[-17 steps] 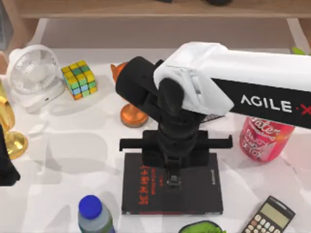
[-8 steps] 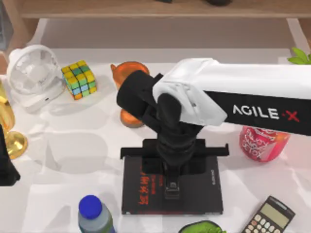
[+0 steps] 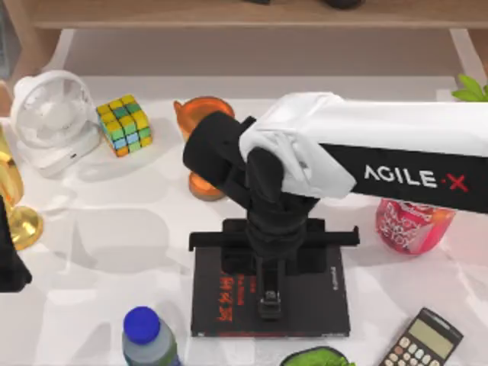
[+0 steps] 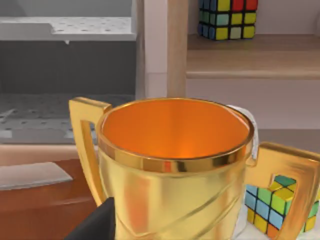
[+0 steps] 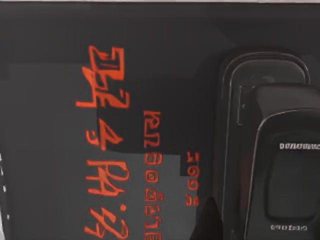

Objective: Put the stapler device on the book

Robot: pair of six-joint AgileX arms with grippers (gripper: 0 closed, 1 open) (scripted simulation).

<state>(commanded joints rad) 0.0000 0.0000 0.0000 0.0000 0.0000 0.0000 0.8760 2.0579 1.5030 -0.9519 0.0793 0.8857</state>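
From above, my right arm (image 3: 396,164) reaches in from the tabletop's right edge, its white forearm lying across the middle and its black wrist bent straight down over the book (image 3: 313,301), which lies flat near the front edge, about midway along it. The right gripper (image 3: 269,299) hangs over the book's cover with the black stapler (image 3: 269,303) directly under it; whether its fingers grip the stapler or have let go I cannot tell. An orange cup (image 3: 204,114) stands behind the arm, a pink can (image 3: 412,225) just beside the book's right side, a blue-capped bottle (image 3: 145,335) and a calculator (image 3: 419,339) along the front edge. A white fan (image 3: 49,114) and a colour cube (image 3: 124,124) sit toward the rear left corner. My left arm (image 3: 11,259) is parked at the left edge beside a gold trophy cup (image 3: 11,198). In the left wrist view that trophy cup (image 4: 175,170) stands upright, its orange inside bare, with the colour cube (image 4: 267,205) beyond it. In the right wrist view the stapler (image 5: 272,165) rests on the book's black cover (image 5: 50,150) beside the red lettering (image 5: 107,145).
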